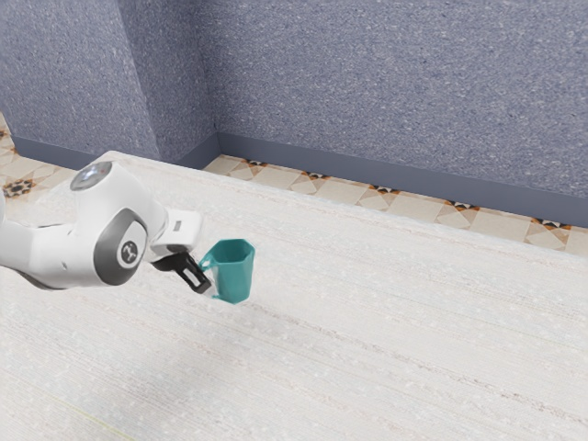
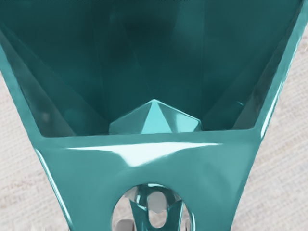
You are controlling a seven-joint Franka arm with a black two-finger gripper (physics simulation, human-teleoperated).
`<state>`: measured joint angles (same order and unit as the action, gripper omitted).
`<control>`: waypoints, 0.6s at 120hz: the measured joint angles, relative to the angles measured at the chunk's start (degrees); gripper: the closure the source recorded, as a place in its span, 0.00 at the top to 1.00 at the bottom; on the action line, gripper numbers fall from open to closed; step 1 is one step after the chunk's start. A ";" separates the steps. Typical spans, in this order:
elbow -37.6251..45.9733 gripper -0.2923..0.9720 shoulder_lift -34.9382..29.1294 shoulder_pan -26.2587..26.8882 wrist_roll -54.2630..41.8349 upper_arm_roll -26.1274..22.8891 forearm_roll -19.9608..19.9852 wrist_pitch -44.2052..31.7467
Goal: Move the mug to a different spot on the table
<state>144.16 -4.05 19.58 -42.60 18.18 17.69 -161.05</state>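
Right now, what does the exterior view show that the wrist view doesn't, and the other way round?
Exterior view: the arm, the gripper holding the mug by its handle, the grey wall and the tiled floor. Wrist view: a look down into the mug's faceted interior to its bottom. Both: the mug and the pale table.

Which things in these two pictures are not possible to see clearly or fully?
1. Wrist view: the mug's rim and handle, cut off by the edges.
2. Exterior view: most of the handle, covered by the claw.
3. Exterior view: whether the mug touches the table; its underside is unseen.
4. Exterior view: the arm's base, cut off by the left edge.
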 joint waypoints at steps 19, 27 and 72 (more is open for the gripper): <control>1.90 0.22 -0.67 0.72 -0.29 1.39 0.21 -2.73; 2.54 0.22 -0.71 0.69 -0.46 2.01 0.25 -3.74; 3.50 0.22 2.05 -0.28 -1.50 4.15 0.45 -10.14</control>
<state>147.66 -2.00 19.30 -44.10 22.33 18.14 -171.19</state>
